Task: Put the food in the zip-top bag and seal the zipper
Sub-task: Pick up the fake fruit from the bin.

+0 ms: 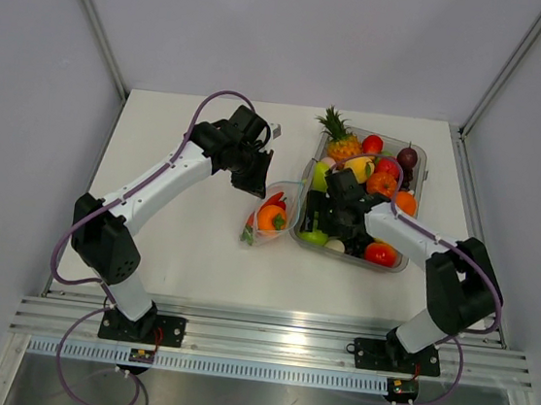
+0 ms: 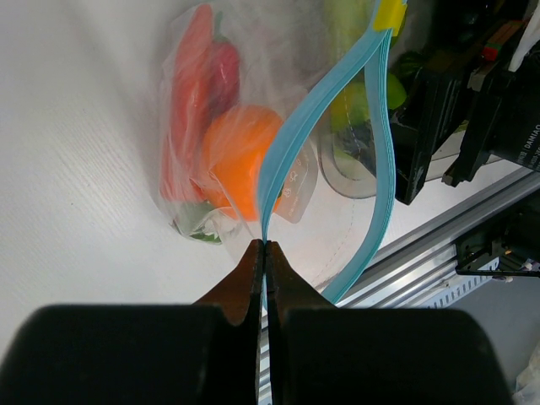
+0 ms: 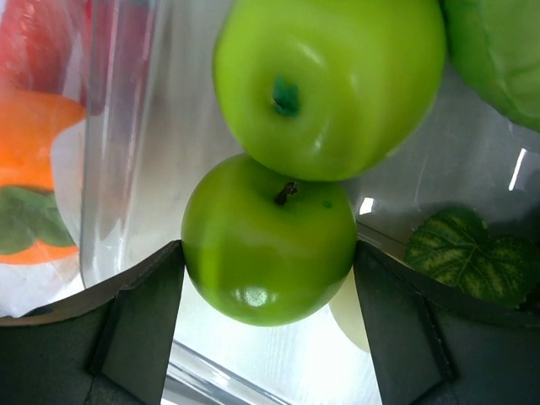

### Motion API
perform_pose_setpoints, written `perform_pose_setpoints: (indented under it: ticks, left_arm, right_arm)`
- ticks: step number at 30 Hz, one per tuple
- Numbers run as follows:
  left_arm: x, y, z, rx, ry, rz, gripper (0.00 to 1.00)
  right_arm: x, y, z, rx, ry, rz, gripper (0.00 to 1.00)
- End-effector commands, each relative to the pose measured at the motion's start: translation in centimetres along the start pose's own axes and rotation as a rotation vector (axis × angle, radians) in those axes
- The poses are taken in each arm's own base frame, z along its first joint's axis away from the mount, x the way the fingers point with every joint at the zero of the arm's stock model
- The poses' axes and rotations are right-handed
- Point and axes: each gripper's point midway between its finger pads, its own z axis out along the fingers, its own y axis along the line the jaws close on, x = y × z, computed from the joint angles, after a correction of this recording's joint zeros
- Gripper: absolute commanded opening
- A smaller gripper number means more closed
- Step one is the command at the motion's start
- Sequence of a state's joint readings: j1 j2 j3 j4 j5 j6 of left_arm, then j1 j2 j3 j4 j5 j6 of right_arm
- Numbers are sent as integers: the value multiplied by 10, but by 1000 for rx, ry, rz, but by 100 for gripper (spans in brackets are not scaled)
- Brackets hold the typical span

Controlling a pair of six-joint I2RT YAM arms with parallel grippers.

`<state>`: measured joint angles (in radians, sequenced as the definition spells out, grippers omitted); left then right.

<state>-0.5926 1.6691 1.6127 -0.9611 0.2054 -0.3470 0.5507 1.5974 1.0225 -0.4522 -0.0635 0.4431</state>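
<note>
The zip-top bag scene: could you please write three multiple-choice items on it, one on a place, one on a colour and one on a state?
1. Where does the bag lie?
A. on the table, left of the tray
B. inside the tray
C. right of the tray

2. What colour is the zipper?
A. red
B. light blue
C. black

3. The left gripper is:
A. wide open
B. shut on nothing
C. shut on the zipper

Answers:
1 A: the top view shows it on the table beside the tray's left wall.
2 B: the left wrist view shows it light blue.
3 C: the jaws meet on the zipper.
</note>
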Motion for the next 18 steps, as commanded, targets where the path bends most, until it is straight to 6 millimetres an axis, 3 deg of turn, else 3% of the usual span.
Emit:
perform_pose_setpoints:
  ticks: [1, 5, 12, 18]
  left_arm:
    - [-7, -8, -9, 37, -46, 19, 0]
    - [-8, -9, -9, 39, -47, 17, 0]
    - [-8, -9, -7, 42, -47, 16, 0]
    - [-8, -9, -7, 44, -47, 17, 0]
  right_arm:
    - [11, -21, -12, 94, -3, -8, 41]
    - [-5, -19, -42, 99, -90, -2, 39]
    - [-20, -19, -71, 119, -164, 7, 38]
    - [-39, -3, -109, 54, -248, 22, 38]
